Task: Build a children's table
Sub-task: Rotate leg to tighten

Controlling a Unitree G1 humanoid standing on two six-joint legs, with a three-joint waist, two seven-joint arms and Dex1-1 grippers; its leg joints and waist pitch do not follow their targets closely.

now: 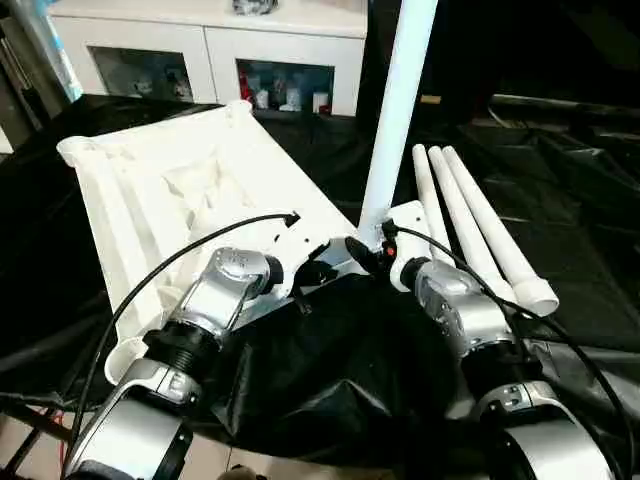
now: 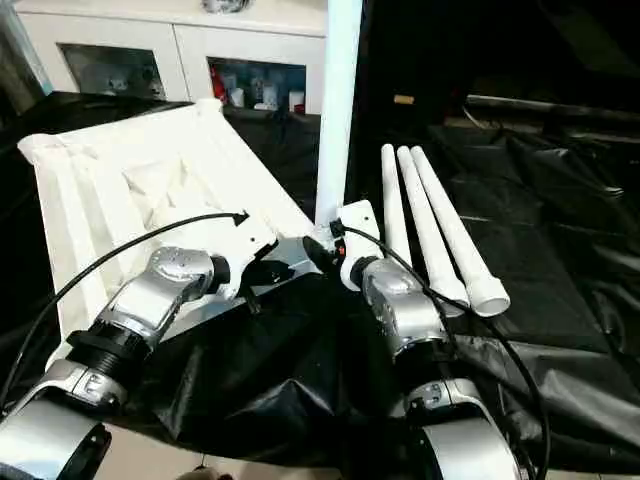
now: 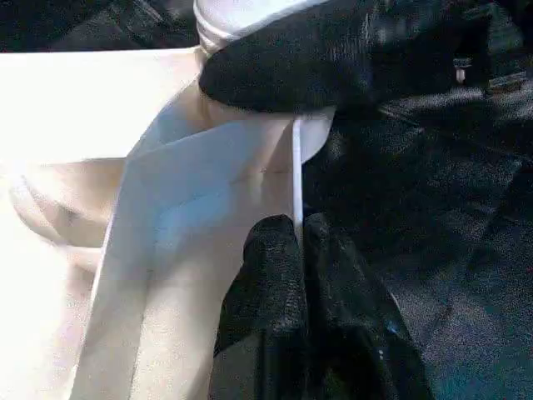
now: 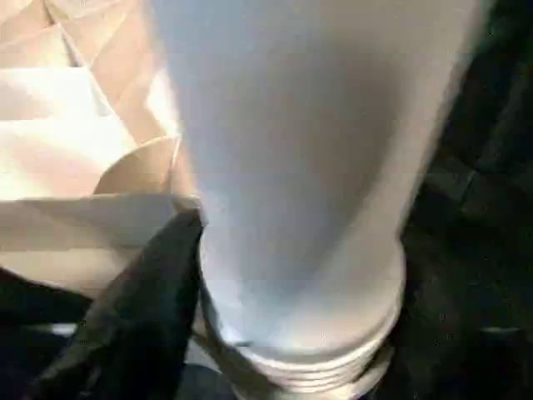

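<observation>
The table top (image 1: 170, 190) lies underside up on black sheeting (image 1: 350, 370), one leg (image 1: 398, 110) standing upright at its near corner. The right gripper (image 1: 372, 250) has its fingers spread around that leg's threaded base. The left gripper (image 3: 298, 250), fingers pressed together, pinches the top's thin edge rib beside it. Three loose legs (image 1: 470, 220) lie beyond the right fingers.

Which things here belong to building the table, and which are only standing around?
Job: tabletop, upside down; upright leg at its corner; three spare legs lying together on the black sheet.
Not the job: white cabinet behind.
</observation>
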